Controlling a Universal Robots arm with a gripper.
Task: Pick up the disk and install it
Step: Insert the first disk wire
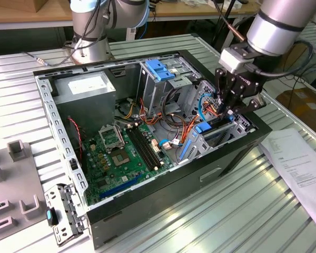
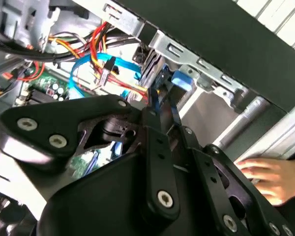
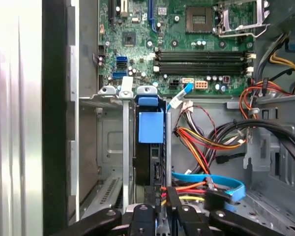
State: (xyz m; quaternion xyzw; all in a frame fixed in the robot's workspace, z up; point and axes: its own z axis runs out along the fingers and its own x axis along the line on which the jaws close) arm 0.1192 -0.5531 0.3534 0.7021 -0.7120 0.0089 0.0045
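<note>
The disk [image 1: 202,129] stands on edge in the drive bay at the exterior view's right side of the open computer case [image 1: 163,195]. Its blue carrier tab [image 3: 150,127] faces the first wrist camera, with the dark drive body below it between the bay's metal rails. My gripper [image 1: 227,112] reaches down into the bay from above. Its black fingers [image 3: 173,202] sit close together on the disk's upper edge. In the second wrist view the fingers [image 2: 155,118] pinch a thin blue rail [image 2: 181,81] of the disk.
Red, yellow and blue cables [image 3: 206,182] crowd the space beside the bay. The green motherboard [image 1: 129,153] lies on the case floor. A larger blue bracket [image 1: 159,68] tops the rear drive cage. Paper [image 1: 300,163] lies on the table. A hand [image 2: 265,178] rests outside the case.
</note>
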